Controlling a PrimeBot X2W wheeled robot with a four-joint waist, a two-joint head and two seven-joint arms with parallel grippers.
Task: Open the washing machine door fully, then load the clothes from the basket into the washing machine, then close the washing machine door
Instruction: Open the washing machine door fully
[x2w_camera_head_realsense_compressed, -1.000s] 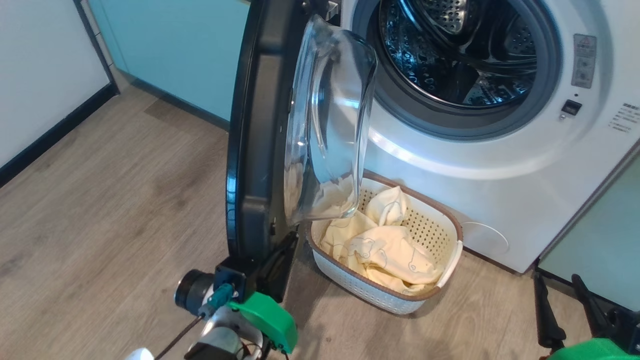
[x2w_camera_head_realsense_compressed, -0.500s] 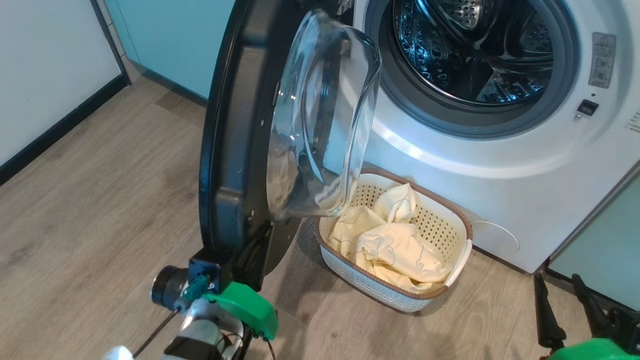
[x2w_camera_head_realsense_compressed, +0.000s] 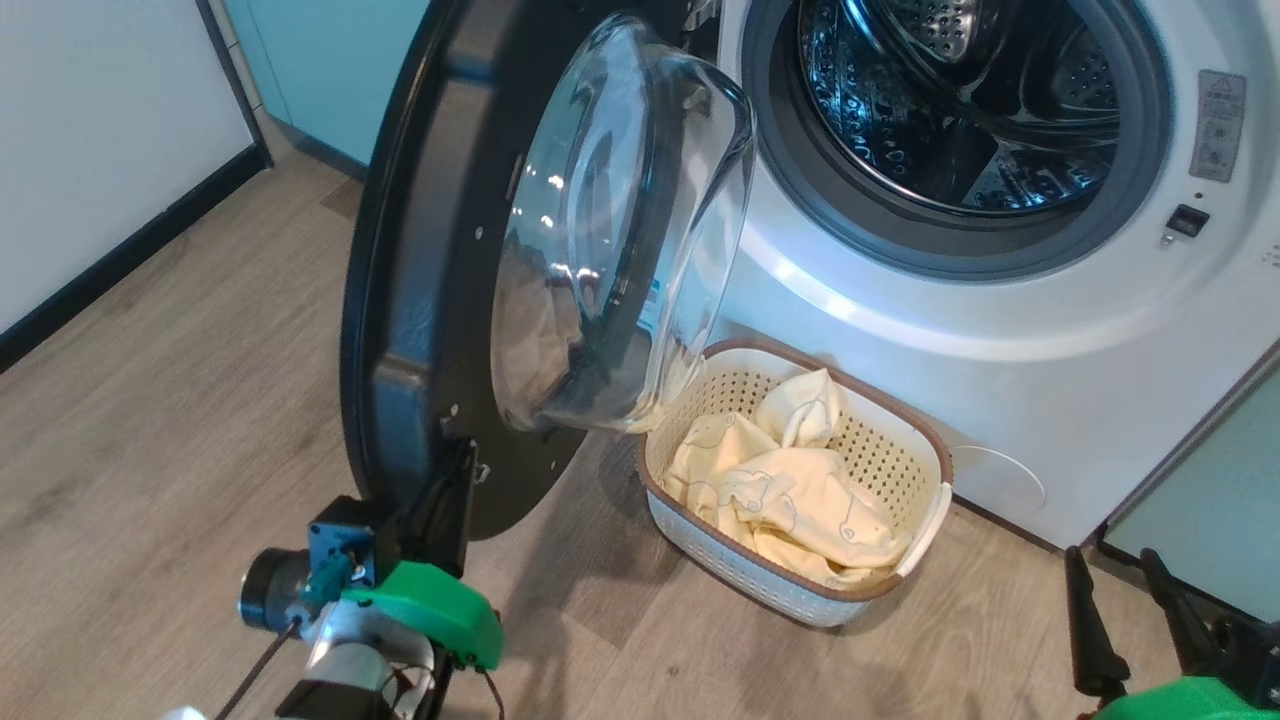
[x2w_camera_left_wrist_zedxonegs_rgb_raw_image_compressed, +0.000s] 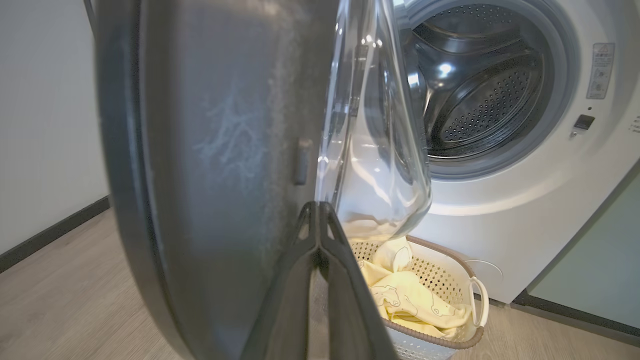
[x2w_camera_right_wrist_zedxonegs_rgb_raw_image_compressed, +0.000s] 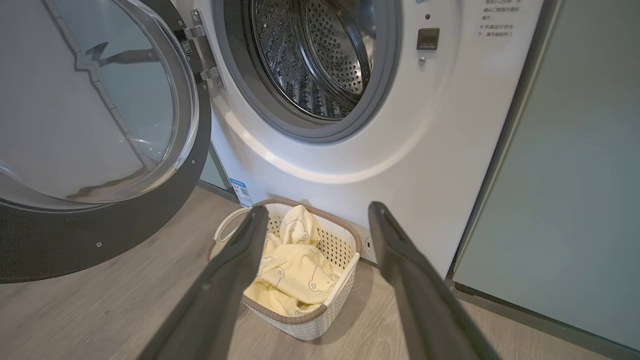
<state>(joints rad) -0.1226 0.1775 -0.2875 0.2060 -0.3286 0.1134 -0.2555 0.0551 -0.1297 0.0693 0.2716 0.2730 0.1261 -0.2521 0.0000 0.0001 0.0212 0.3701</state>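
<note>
Since the large round glossy black-rimmed washing machine door (x2w_camera_head_realsense_compressed: 400, 300) stands swung out but, by my reading, not yet to its stop, the step in hand is finishing the opening.

Left gripper (x2w_camera_left_wrist_zedxonegs_rgb_raw_image_compressed: 316, 209): clenched, the two long dark fingers pressed together with nothing between them. Its tips lie against the door's inner face, just beside the base of the bulging clear glass bowl (x2w_camera_head_realsense_compressed: 620, 230). It looks like a push contact, not a grasp.

Right gripper (x2w_camera_right_wrist_zedxonegs_rgb_raw_image_compressed: 317, 210): released, fingers spread wide, holding nothing. The small rectangular cream perforated plastic basket (x2w_camera_right_wrist_zedxonegs_rgb_raw_image_compressed: 327, 305) sits ahead of it and below, framed between its fingers.

To do it well:
- Push on the matt dark plastic frame, not the glass, since the smooth curved bowl would likely let the tips slide off.
- Follow the hinge arc, because a straight push may skate along the slick face.
- Carry the door well away from the basket so the right gripper gets a free path to the drum.

Materials:
- The soft pale yellow cotton clothes (x2w_camera_head_realsense_compressed: 800, 500), printed with outline bears, lie crumpled in the basket to the right of the left gripper, and should drape and snag on the rim.
- The big white washing machine (x2w_camera_head_realsense_compressed: 1000, 380) lies beyond both grippers, showing its perforated steel drum (x2w_camera_head_realsense_compressed: 960, 100) and grey rubber gasket (x2w_camera_head_realsense_compressed: 790, 190)
- The wood-grain floor (x2w_camera_head_realsense_compressed: 200, 400) lies under both
</note>
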